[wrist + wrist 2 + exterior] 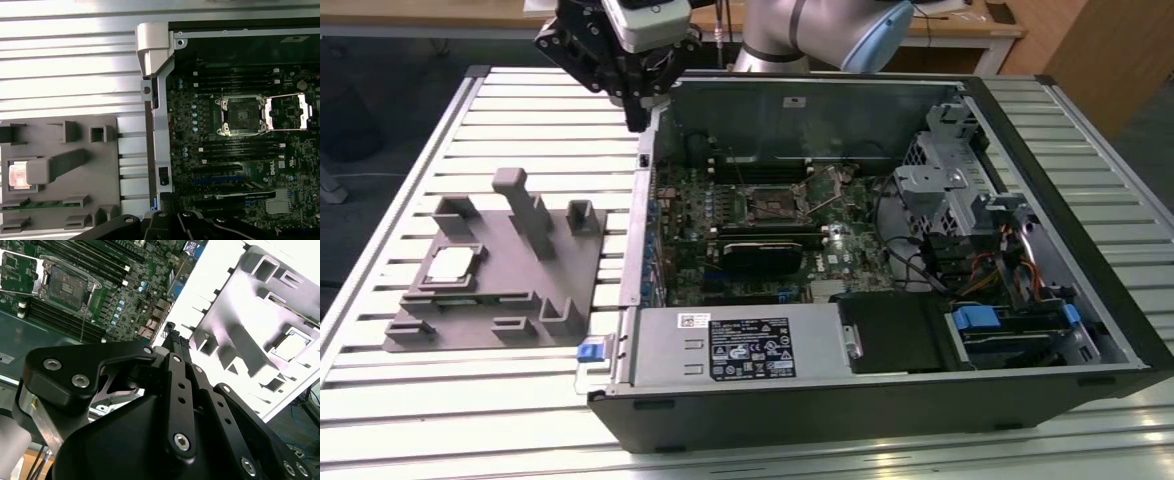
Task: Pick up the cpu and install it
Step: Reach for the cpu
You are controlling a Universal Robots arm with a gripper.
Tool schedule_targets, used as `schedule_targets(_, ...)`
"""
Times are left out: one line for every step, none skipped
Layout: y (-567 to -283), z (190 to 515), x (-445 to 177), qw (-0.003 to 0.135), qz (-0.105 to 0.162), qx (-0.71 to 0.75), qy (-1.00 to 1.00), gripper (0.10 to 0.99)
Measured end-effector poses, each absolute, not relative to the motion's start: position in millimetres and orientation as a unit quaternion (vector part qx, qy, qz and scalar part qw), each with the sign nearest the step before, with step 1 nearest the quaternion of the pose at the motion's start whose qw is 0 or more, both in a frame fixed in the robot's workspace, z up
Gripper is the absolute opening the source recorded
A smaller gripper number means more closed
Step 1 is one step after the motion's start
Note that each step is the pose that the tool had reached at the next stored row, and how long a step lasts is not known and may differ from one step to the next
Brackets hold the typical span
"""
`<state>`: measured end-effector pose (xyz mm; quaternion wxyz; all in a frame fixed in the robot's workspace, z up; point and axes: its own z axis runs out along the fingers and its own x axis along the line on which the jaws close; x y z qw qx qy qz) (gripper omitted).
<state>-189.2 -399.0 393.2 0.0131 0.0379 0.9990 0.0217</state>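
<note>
Well apart, gripper (638,118) by case (854,405), cpu (450,265) in fixture (520,275), socket (239,116) open

The exterior view looks down at a slant from off the arm, far enough to take in the whole computer case (854,425), with the grey fixture (520,265) at the left of the frame. The first wrist view looks almost straight down from above. The second wrist view looks closely along the gripper (174,338). All three views share the processor socket (771,205) and the fixture.
</note>
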Motion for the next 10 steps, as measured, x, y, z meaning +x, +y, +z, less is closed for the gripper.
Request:
schedule_targets(-399, 393, -190, 0.013, 0.022, 0.038, 0.999, 0.106)
schedule_targets(-399, 393, -191, 0.013, 0.022, 0.038, 0.999, 0.106)
schedule_targets(-399, 393, -192, 0.013, 0.022, 0.038, 0.999, 0.106)
schedule_targets(-399, 393, -193, 0.013, 0.022, 0.038, 0.999, 0.106)
schedule_targets(-399, 393, -194, 0.013, 0.022, 0.038, 0.999, 0.106)
schedule_targets(-399, 393, -196, 0.013, 0.022, 0.038, 0.999, 0.106)
schedule_targets(-399, 393, -197, 0.013, 0.022, 0.038, 0.999, 0.106)
schedule_targets(-399, 393, -199, 0.013, 0.022, 0.038, 0.999, 0.106)
schedule_targets(-399, 393, -200, 0.013, 0.022, 0.038, 0.999, 0.106)
schedule_targets(-399, 393, -202, 0.013, 0.022, 0.038, 0.999, 0.106)
